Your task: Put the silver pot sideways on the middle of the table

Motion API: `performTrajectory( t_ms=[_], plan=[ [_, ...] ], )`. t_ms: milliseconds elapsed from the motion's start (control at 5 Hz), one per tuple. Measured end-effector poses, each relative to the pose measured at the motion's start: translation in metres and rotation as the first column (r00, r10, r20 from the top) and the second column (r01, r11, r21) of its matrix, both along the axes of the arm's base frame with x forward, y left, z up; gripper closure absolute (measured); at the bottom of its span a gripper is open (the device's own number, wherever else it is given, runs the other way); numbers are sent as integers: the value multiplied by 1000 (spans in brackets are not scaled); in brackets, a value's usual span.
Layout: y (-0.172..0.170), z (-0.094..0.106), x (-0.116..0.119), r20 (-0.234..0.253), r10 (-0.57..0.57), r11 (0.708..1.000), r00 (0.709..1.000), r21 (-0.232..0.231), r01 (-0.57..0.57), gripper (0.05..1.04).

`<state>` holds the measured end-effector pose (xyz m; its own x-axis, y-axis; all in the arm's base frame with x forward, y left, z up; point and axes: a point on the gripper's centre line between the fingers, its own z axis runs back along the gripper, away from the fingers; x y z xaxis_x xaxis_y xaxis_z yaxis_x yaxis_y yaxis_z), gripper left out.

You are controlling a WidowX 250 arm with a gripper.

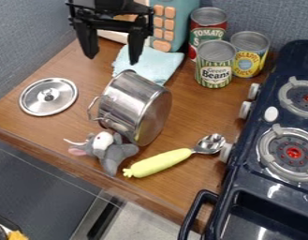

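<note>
Brown wood grain covers the table [200,115], and the silver pot [128,101] lies on its side around the middle, its flat base facing the stove [240,187]. Above the cloth [172,61] and the pot, the gripper [113,57] hangs with jaws spread wide, holding nothing. The metal lid [40,103] rests at the left. A gray plush mouse [112,154] and a yellow-handled spoon [159,163] lie nearer the front edge. Three cans [215,69] stand by what is probably a toy microwave [172,9].
</note>
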<state>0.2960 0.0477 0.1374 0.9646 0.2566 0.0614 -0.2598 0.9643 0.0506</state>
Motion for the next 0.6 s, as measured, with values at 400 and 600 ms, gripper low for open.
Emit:
performTrajectory(
  t_ms=[400,600],
  plan=[
    [-3,-12,1,-39,-65,998,997,-23,64,83],
    [-3,-12,1,-39,-67,998,997,-23,66,83]
  ],
)
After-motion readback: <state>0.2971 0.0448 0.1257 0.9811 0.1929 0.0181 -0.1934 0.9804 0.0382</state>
